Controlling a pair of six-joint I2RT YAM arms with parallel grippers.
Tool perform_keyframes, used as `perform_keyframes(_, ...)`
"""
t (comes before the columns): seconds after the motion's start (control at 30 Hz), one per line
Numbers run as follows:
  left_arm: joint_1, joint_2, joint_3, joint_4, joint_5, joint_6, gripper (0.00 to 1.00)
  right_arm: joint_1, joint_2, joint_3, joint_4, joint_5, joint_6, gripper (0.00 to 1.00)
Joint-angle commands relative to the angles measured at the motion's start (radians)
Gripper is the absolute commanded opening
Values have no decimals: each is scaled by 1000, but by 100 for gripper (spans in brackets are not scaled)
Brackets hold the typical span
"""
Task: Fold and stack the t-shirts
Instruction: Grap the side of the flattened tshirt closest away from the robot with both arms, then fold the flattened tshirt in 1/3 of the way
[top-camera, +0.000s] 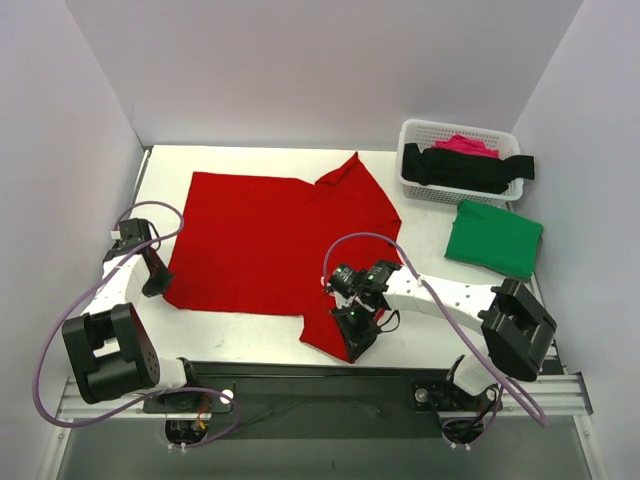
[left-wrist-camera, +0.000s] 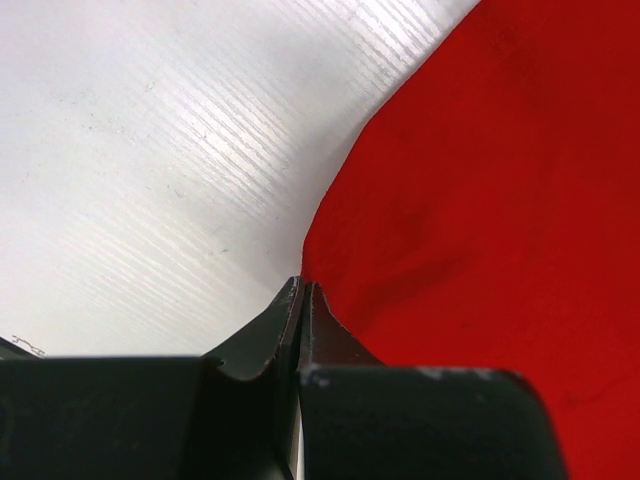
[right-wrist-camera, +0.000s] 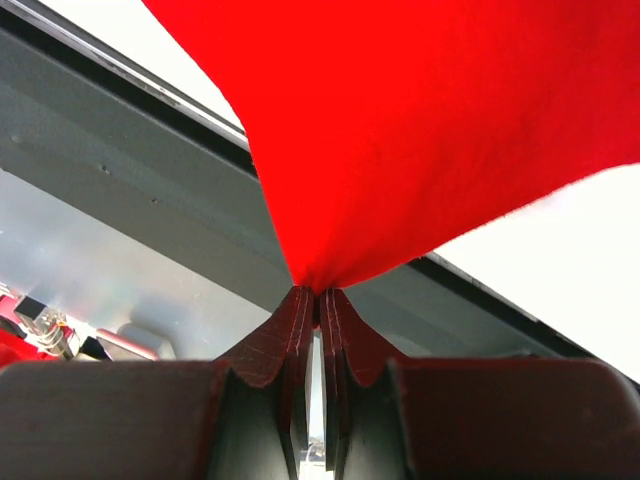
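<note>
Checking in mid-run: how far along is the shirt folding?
Done: the green t-shirt lies folded beside the basket. In hand: the red t-shirt is spread out, left gripper and right gripper each pinching a near corner. Left: folding it, plus the black t-shirt and pink t-shirt in the basket.

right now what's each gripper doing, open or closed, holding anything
left gripper: closed, pinching a corner of the red t-shirt
right gripper: closed, pinching the near edge of the red t-shirt
</note>
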Motion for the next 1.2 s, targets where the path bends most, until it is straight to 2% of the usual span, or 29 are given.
perform_keyframes(0.0, 8, -34, 37, -22, -12, -3, 0, -14, -36, 43, -103, 0, -13, 0)
perform_keyframes(0.13, 8, -42, 43, -23, 13, -3, 0, -57, -40, 68, -125, 25, -12, 0)
perform_keyframes(0.27, 6, -30, 55, 12, 134, -8, 0, -135, -36, 108, -142, 32, -36, 0)
perform_keyframes(0.47, 9, -5, 95, 43, 229, -14, 0, -244, 16, 206, -171, 39, -111, 0)
perform_keyframes(1.0, 31, 94, 124, 143, 292, -123, 0, -466, 277, 577, -244, 105, -214, 0)
perform_keyframes(1.17, 48, 108, 143, 178, 295, -154, 0, -502, 357, 681, -255, 111, -240, 0)
